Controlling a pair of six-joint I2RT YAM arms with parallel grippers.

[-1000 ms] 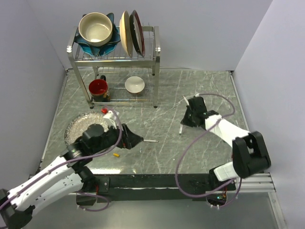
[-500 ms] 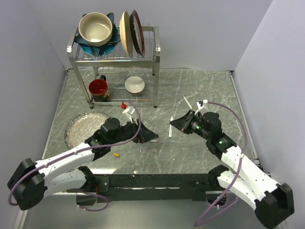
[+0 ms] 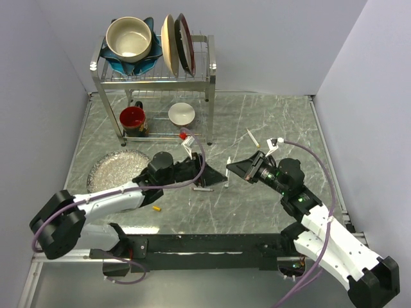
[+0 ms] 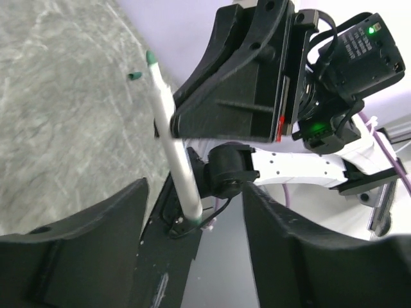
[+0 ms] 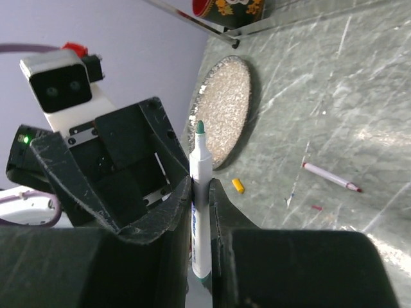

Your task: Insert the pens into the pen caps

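The right claw (image 5: 200, 192) is clamped on the green-tipped pen (image 5: 200, 154). Its fingers pinch the white barrel above its middle, so the green tip stands clear above them and a long part of it shows below. The left claw (image 4: 192, 192) faces it nose to nose, with its fingers (image 4: 83, 244) apart and closing on the white barrel between them. The relation that matters is between that pen and the left claw. The pen lies dead ahead of the left claw, between its fingertips and roughly midway between the lines of the two fingers. Its long axis runs crosswise to the line joining the two claws, so the left claw sees it side-on along its whole length. The green cap (image 4: 135, 76) lies loose on the table (image 3: 270, 115), beyond the pen as the left claw looks and off towards the tip end, apart from both claws. A second pen (image 3: 204, 188) lies flat just beside the left claw, on the side towards the arm bases. A third pen (image 3: 252, 137) lies on the far side of the right claw. My judgement is that capping has not begun for this pen, and the left arm is the one about to take the barrel.
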